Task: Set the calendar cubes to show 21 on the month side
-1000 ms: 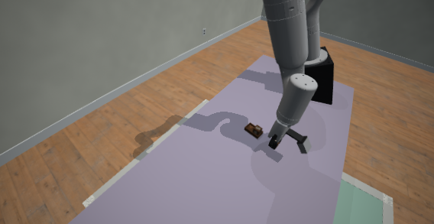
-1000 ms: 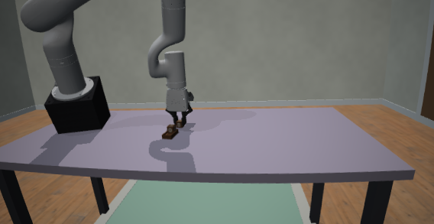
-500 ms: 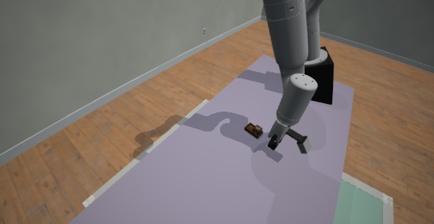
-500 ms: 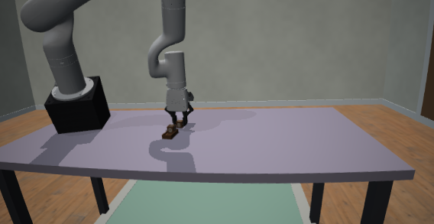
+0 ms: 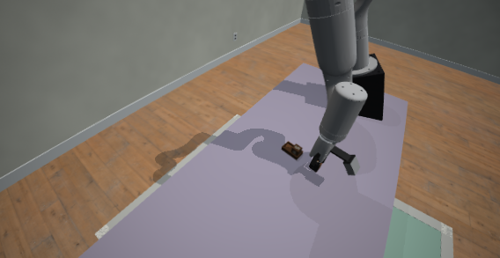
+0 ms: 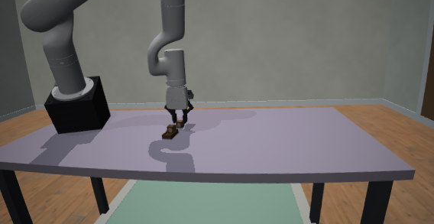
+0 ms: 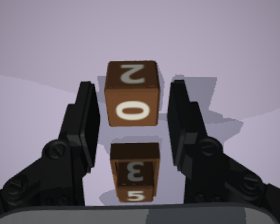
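Fingers apart, loose cube between; tray, nearer bench's front edge, holds one cube; 21 unset.

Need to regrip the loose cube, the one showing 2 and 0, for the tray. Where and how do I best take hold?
I'd come straight down and pinch the loose cube on its two plain-sided flanks, left and right in the wrist view. Those faces are flat and parallel, and the open end effector already straddles them with a gap each side.

Lab-like room (robot arm)
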`<act>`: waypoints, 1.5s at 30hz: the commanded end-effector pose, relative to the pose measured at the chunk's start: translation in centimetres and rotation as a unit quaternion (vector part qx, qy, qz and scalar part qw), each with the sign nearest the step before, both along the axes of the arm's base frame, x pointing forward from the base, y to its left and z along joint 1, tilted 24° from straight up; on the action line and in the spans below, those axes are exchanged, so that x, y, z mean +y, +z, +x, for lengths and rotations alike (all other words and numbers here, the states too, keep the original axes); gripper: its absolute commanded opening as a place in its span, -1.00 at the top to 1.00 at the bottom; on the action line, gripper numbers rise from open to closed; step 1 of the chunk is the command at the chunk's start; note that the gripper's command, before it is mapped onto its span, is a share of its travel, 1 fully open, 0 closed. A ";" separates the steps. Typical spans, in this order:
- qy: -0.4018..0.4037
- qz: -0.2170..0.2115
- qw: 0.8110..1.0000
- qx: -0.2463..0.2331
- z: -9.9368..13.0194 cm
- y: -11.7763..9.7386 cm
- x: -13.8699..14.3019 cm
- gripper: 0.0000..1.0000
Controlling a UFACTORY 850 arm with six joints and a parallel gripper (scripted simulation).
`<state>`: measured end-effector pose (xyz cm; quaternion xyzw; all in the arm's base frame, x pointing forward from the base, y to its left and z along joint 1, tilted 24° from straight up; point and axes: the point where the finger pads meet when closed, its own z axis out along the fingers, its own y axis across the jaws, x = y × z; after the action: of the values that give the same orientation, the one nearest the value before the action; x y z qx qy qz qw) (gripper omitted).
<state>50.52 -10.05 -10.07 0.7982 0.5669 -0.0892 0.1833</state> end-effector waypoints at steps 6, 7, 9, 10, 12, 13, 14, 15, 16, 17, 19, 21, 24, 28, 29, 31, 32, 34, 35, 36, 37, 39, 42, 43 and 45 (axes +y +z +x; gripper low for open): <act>0.000 0.000 1.000 0.000 -0.2 3.7 1.6 0.05; 0.000 0.000 1.000 0.000 -0.2 4.2 1.8 0.05; 0.000 0.000 1.000 0.000 -0.3 5.1 2.2 0.05; 0.000 0.000 1.000 0.000 -0.3 5.5 2.4 0.05; 0.000 0.000 1.000 0.000 -0.4 6.2 2.7 0.05; 0.000 0.000 1.000 0.000 -0.4 6.5 2.8 0.05; 0.000 0.000 1.000 0.000 -0.4 6.8 2.9 0.05; 0.000 0.000 1.000 0.000 -0.4 6.8 2.9 0.05; 0.000 0.000 1.000 0.000 -0.4 6.8 2.9 0.05; 0.000 0.000 1.000 0.000 -0.5 7.0 3.0 0.05; 0.000 0.000 1.000 0.000 -0.5 7.3 3.1 0.05; 0.000 0.000 1.000 0.000 -0.5 7.4 3.2 0.05; 0.000 0.000 1.000 0.000 -0.5 7.4 3.2 -1.00; 0.000 0.000 1.000 0.000 -0.5 7.4 3.2 -1.00; 0.000 0.000 1.000 0.000 -0.5 7.4 3.2 -1.00; 0.000 0.000 1.000 0.000 -0.5 7.4 3.2 -1.00; 0.000 0.000 1.000 0.000 -0.5 7.4 3.2 -1.00; 0.000 0.000 1.000 0.000 -0.5 7.4 3.2 -1.00; 0.000 0.000 1.000 0.000 -0.5 7.4 3.2 -1.00; 0.000 0.000 1.000 0.000 -0.5 7.4 3.2 -1.00; 0.000 0.000 1.000 0.000 -0.5 7.4 3.2 -1.00; 0.000 0.000 1.000 0.000 -0.5 7.4 3.2 -1.00; 0.000 0.000 1.000 0.000 -0.5 7.4 3.2 -1.00; 0.000 0.000 1.000 0.000 -0.5 7.4 3.2 -1.00; 0.000 0.000 1.000 0.000 -0.5 7.3 3.1 -1.00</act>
<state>49.96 -6.89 -2.71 0.7981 0.5669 -0.0896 0.1831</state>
